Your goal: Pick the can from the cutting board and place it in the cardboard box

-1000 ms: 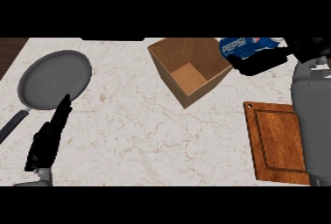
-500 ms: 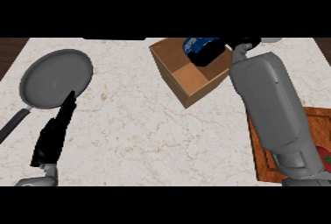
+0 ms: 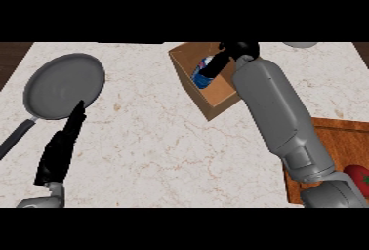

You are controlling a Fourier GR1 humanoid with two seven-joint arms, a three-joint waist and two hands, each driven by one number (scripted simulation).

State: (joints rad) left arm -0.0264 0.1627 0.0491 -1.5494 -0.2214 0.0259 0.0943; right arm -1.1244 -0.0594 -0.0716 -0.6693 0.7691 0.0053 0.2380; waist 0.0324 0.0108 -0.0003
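Observation:
The blue can (image 3: 202, 74) is inside the open cardboard box (image 3: 216, 100) at the top middle, leaning against its left wall. My right hand (image 3: 232, 52) reaches over the box's far right corner, and its fingers (image 3: 215, 66) curl down around the can's top. The grey right forearm (image 3: 277, 112) stretches from the lower right up to the box and hides the box's right wall. The wooden cutting board (image 3: 342, 139) lies at the right edge with no can on it. At the lower left my left hand (image 3: 62, 146) rests open, fingers straight, pointing up the counter.
A grey frying pan (image 3: 65, 83) sits at the upper left, its handle running toward the left edge, just above my left fingertips. A red vegetable (image 3: 358, 174) lies on the cutting board's right side. A pale round object (image 3: 299, 45) peeks in at the top right.
My right hand carried the can leftward from the upper right, over the box, then lowered it inside. The left hand has stayed in place.

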